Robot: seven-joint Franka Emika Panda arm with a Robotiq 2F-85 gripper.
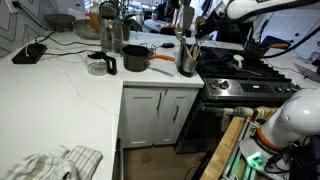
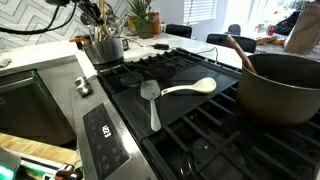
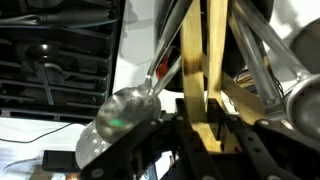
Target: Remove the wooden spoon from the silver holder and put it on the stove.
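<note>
The silver holder (image 1: 187,64) stands on the white counter beside the stove (image 1: 236,74), with several utensils upright in it. It also shows in an exterior view (image 2: 105,49) at the stove's (image 2: 190,125) far left corner. My gripper (image 1: 189,30) hangs directly above the holder. In the wrist view my gripper (image 3: 205,128) is shut on the light wooden spoon (image 3: 194,70), whose handle runs up between the black fingers. Another wooden handle and steel utensil shafts crowd right next to it.
A black pot with a handle (image 1: 135,58) and a glass coffee pot (image 1: 108,30) stand on the counter. On the stove lie a white spoon (image 2: 195,88) and a grey spatula (image 2: 152,100). A large dark pot (image 2: 282,88) sits beside them. A cloth (image 1: 55,162) lies on the near counter.
</note>
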